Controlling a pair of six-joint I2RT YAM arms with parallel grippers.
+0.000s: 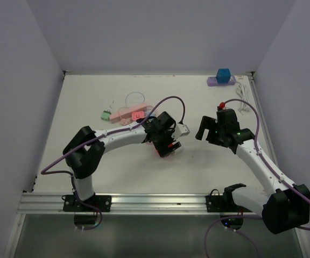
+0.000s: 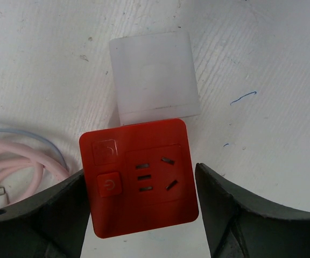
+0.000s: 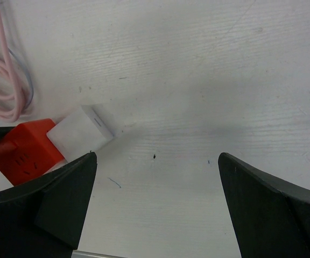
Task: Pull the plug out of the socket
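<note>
Red socket (image 2: 139, 180) rests on the counter (image 2: 262, 64) between the jaws of the left end effector (image 2: 141, 173) — flanking its sides, grip unconfirmed; white plug (image 2: 155, 78) projects from its far face toward the right end effector (image 3: 157, 157) — wide, empty, plug to its left.

Light: bright and even, coming from above.
Shadows: soft grey ones on the white table (image 1: 192, 169) under the arms; a wide grey band towards 3 o'clock in the right wrist view.
Glare: the white plug (image 2: 155, 75) looks washed out.
Blur: dark fingers (image 3: 53, 209) at 5 and 7 o'clock are fuzzy; the red socket (image 2: 139, 177) is sharp.
</note>
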